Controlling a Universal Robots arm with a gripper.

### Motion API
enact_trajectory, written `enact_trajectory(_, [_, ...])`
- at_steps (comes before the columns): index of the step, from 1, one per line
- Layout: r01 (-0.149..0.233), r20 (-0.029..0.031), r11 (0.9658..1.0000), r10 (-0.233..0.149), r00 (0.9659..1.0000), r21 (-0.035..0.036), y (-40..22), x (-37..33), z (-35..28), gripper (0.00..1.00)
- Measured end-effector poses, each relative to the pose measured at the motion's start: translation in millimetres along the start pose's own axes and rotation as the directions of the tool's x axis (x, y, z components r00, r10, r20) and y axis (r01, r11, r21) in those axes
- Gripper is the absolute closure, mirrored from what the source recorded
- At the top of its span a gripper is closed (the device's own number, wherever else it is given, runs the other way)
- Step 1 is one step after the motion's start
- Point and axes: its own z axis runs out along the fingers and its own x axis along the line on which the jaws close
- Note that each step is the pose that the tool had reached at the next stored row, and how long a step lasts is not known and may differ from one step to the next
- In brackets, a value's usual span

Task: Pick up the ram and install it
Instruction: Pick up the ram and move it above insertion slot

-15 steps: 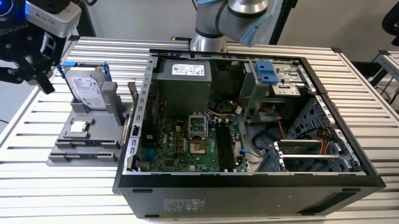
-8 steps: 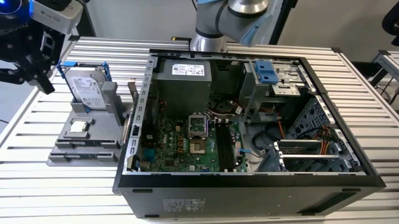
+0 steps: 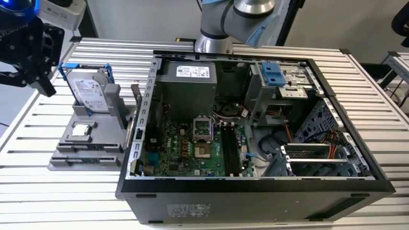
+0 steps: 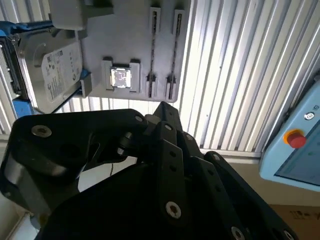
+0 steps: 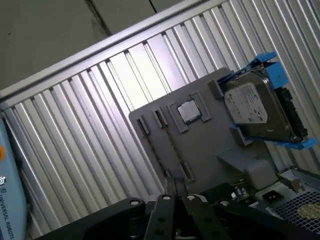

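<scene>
Hovering with jaws drawn together, or very nearly so, and gripping nothing. Poised at ten o'clock in the exterior view, outside the open computer case [image 3: 148, 96] and near the drive end of the grey holder [image 3: 83, 165] that rests on the slatted worktop [image 3: 38, 196]. Looking down, in the second wrist view, on that holder's load: hard drive [image 4: 55, 70] in its blue frame, small square chip [image 4: 120, 77] just beside it, then two long narrow grooves. Judging the ram [image 4: 153, 50] to be the thin strip on edge in the groove nearer the chip, though hard to make out. Untouched, by the look of it, and well apart from the jaws. Placing the black motherboard slots [image 3: 228, 143] at three o'clock from the holder, inside the case, apparently unfilled. Reading the step as the approach before the pick, with nothing of the install done. Calling, most likely, for jaws spread enough to straddle the strip across its flat faces. Then squared to its length, centred over its middle, and brought straight down clear of chip and drive.
</scene>
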Motion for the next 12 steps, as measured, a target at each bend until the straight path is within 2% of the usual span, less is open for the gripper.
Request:
enact_trajectory(3, [0.049,-0.0021,0.9988,-0.049,0.9988,-0.0008,0.0,0.0,0.0,1.0])
enact_trajectory(6, [0.095,-0.0041,0.9955,-0.095,0.9955,-0.0019,0.0,0.0,0.0,1.0])
enact_trajectory(9, [0.141,-0.0061,0.99,-0.141,0.9899,-0.0029,0.0,0.0,0.1,1.0])
enact_trajectory(12, [0.189,-0.0082,0.982,-0.189,0.982,-0.0042,0.0,0.0,0.0,1.0])
